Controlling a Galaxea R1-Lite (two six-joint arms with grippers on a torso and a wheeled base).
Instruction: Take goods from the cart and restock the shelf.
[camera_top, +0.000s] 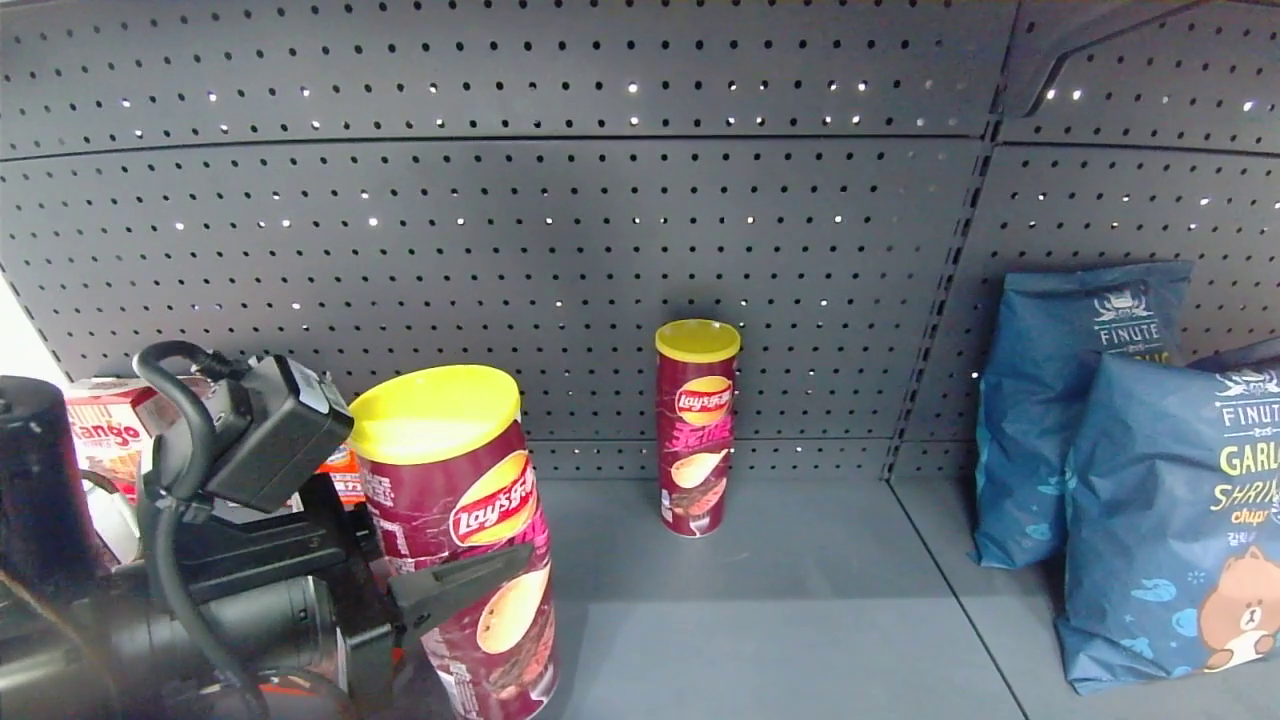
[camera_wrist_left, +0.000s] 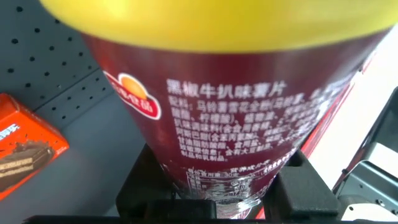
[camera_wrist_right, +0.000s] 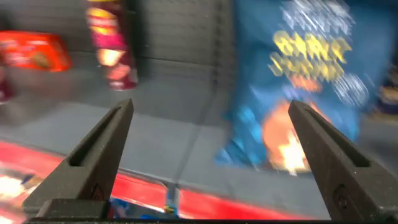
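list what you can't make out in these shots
- Held chip can: bottom cut off by the head view's lower edge, side partly covered by the left gripper.
- Red box: mostly hidden behind the left arm, head view.
- Blue bags: cut by the right edge; blurred in the right wrist view.

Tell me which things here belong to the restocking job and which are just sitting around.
Job: held chip can in the left hand; matching can standing on the shelf; open right hand.
Just there: blue snack bags; red box at the shelf's left end.
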